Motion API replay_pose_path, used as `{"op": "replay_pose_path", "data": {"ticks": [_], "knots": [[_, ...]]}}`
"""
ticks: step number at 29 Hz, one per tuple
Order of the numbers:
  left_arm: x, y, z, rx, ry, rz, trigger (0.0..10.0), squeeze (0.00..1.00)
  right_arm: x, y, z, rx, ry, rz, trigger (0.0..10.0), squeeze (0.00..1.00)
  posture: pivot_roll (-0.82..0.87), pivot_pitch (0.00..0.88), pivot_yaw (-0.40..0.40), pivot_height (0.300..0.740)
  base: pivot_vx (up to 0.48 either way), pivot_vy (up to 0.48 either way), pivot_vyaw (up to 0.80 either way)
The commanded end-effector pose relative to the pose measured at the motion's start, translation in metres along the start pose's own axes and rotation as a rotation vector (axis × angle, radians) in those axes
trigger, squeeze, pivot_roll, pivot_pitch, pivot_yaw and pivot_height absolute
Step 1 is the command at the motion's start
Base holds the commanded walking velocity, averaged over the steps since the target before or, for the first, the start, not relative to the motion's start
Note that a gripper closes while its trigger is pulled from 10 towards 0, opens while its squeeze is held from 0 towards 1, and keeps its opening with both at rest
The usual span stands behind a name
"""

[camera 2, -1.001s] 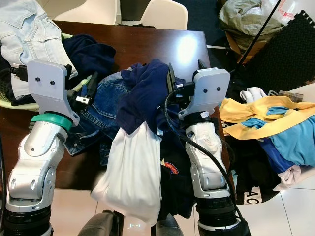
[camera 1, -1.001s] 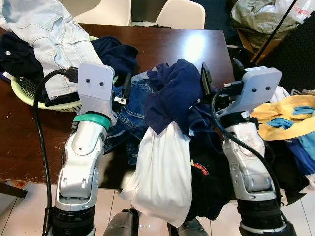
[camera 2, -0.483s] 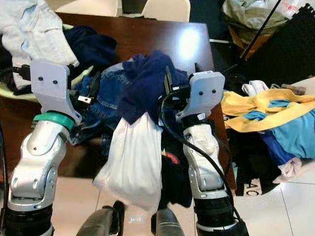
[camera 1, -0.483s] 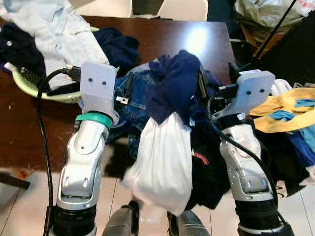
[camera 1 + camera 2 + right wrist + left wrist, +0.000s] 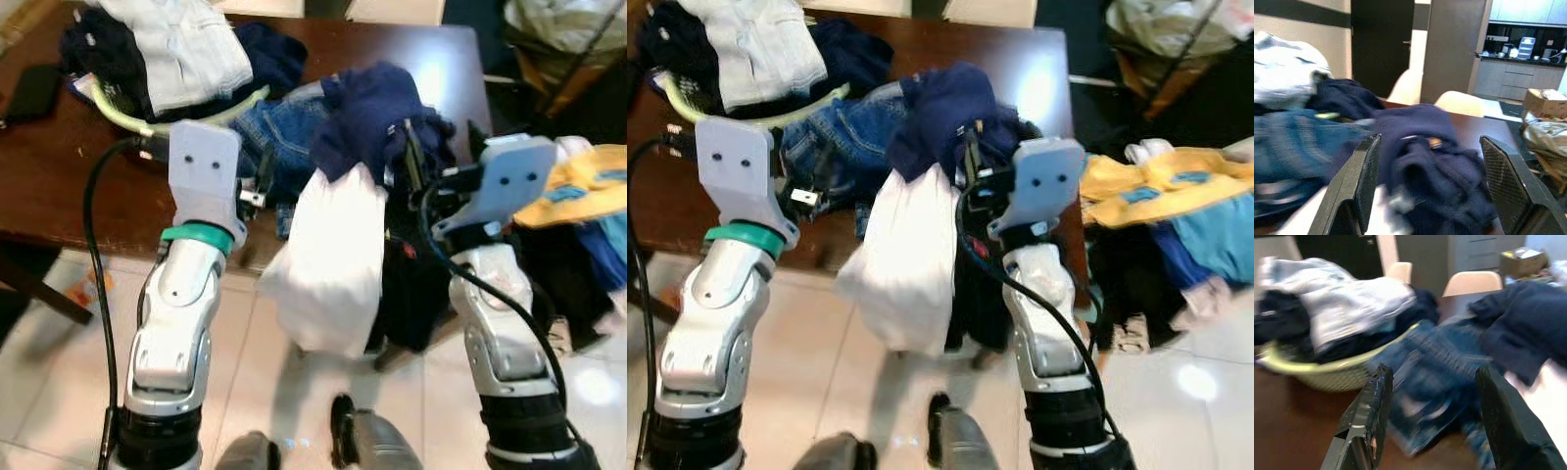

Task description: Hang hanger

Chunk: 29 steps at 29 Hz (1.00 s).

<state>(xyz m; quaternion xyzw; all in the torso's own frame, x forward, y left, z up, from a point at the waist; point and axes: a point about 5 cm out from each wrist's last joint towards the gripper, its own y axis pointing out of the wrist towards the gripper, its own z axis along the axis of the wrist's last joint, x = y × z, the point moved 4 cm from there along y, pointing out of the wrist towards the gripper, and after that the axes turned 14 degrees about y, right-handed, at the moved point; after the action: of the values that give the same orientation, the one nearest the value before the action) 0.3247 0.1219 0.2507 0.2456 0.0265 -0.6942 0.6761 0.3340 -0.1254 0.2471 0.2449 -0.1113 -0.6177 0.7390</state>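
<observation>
A navy garment (image 5: pixel 377 103) with a white lower part (image 5: pixel 333 255) lies bunched on the table's front edge, the white part hanging down toward the floor. My left gripper (image 5: pixel 263 181) is held out open in front of the blue jeans (image 5: pixel 284 127), holding nothing. My right gripper (image 5: pixel 441 162) is open just right of the navy bundle, also holding nothing. In the right wrist view a small pale glint (image 5: pixel 1435 142) sits on the navy cloth, too blurred to identify. Both wrist views show the fingers (image 5: pixel 1369 416) (image 5: pixel 1359 181) wide apart.
The dark wooden table (image 5: pixel 59 166) carries a green basket (image 5: pixel 201 113) heaped with a pale denim jacket (image 5: pixel 191 44) and dark clothes. Yellow and blue garments (image 5: pixel 578 181) lie at the right. Pale chairs (image 5: pixel 1471 281) stand behind the table. Tiled floor (image 5: pixel 59 392) lies below my arms.
The whole picture has shifted: the table now sits higher and farther off, and more floor shows. Both arms keep their pose with fingers still apart.
</observation>
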Motion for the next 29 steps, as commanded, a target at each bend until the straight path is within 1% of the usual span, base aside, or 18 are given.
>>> {"op": "replay_pose_path", "data": {"ticks": [1,9,12,13,15,17,18,20,21,22,25,29], "knots": [[0.000,-0.001,-0.002,-0.005,0.000,0.003,10.0,0.00,0.001,-0.002,-0.004,-0.013,-0.005,0.004,10.0,0.00,0.02,0.113,0.057,0.740,-0.379,0.000,0.00],[0.001,0.000,-0.001,-0.002,-0.001,-0.001,10.0,0.00,0.001,-0.002,-0.005,-0.017,-0.005,0.002,10.0,0.00,0.02,0.109,0.062,0.740,-0.362,0.000,0.00],[0.002,0.000,-0.002,-0.010,0.000,-0.008,10.0,0.00,0.003,-0.003,-0.007,-0.023,-0.003,-0.003,10.0,0.00,0.02,0.109,0.062,0.740,-0.190,0.000,0.00],[0.006,0.000,-0.006,-0.032,0.002,-0.030,10.0,0.00,0.004,-0.003,-0.010,-0.035,-0.001,-0.010,10.0,0.00,0.01,0.102,0.062,0.740,0.000,0.000,-0.49],[0.006,0.000,-0.006,-0.032,0.002,-0.030,10.0,0.00,0.004,-0.003,-0.010,-0.035,-0.001,-0.010,10.0,0.00,0.01,0.102,0.062,0.740,0.000,0.000,-0.49],[0.019,-0.002,-0.018,-0.104,-0.021,-0.090,10.0,0.00,0.010,-0.006,-0.019,-0.071,0.015,-0.032,10.0,0.00,0.01,0.098,0.060,0.740,0.000,0.000,-0.80],[0.019,-0.002,-0.018,-0.104,-0.021,-0.090,10.0,0.00,0.010,-0.006,-0.019,-0.071,0.015,-0.032,10.0,0.00,0.01,0.098,0.060,0.740,0.000,0.000,-0.80],[0.026,-0.005,-0.031,-0.180,-0.044,-0.122,10.0,0.00,0.013,-0.009,-0.026,-0.100,0.017,-0.040,10.0,0.00,0.01,0.088,0.056,0.740,0.000,0.000,-0.80],[0.027,-0.006,-0.035,-0.205,-0.047,-0.127,10.0,0.00,0.014,-0.010,-0.029,-0.110,0.014,-0.040,10.0,0.00,0.01,0.088,0.056,0.740,0.000,0.000,-0.80],[0.027,-0.006,-0.035,-0.205,-0.047,-0.127,10.0,0.00,0.014,-0.010,-0.029,-0.110,0.014,-0.040,10.0,0.00,0.01,0.088,0.056,0.740,0.000,0.000,-0.80],[0.027,-0.007,-0.045,-0.246,-0.017,-0.116,10.0,0.00,0.018,-0.013,-0.035,-0.133,0.002,-0.036,10.0,0.00,0.00,0.083,0.049,0.740,0.000,0.000,-0.80],[0.026,-0.008,-0.051,-0.266,0.012,-0.101,10.0,0.00,0.022,-0.015,-0.041,-0.156,-0.009,-0.032,10.0,0.00,0.00,0.082,0.048,0.740,0.000,0.000,-0.80]]}}
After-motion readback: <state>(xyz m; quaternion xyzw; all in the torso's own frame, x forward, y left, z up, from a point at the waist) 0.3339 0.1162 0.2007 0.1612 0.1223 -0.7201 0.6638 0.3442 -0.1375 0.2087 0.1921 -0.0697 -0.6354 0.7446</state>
